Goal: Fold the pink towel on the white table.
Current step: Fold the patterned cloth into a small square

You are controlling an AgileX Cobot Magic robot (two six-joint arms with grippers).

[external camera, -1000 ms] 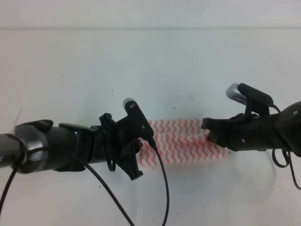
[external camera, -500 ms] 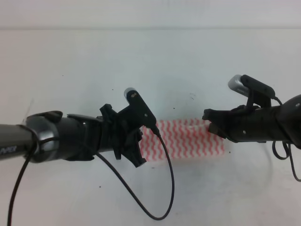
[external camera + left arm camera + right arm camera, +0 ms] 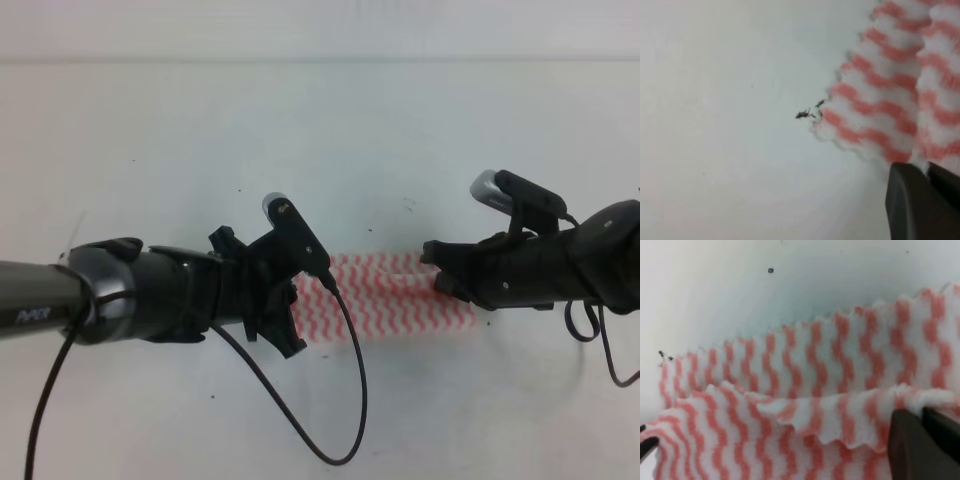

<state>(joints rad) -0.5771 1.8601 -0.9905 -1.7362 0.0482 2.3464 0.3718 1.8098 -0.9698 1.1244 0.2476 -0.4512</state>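
In the exterior high view, the pink towel (image 3: pixel 395 297) lies as a narrow folded band on the white bench (image 3: pixel 320 130), just below the middle of the surface. The left end effector (image 3: pixel 290 305) covers the towel's left end, a black cable looping down from it. The right end effector (image 3: pixel 440 268) sits at the towel's upper right corner. From this height I cannot tell how either one's fingers stand.

In the left wrist view, a scalloped corner of the towel (image 3: pixel 880 95) rests on the bench (image 3: pixel 720 120), with small dark specks just beside its edge. The left end effector (image 3: pixel 929 172) has its dark fingers together, pinched on the towel's edge.

In the right wrist view, the towel (image 3: pixel 790 405) shows two layers, the upper one lifted in a ridge. The right end effector (image 3: pixel 922 415) is clamped on that raised edge, fingers nearly touching.
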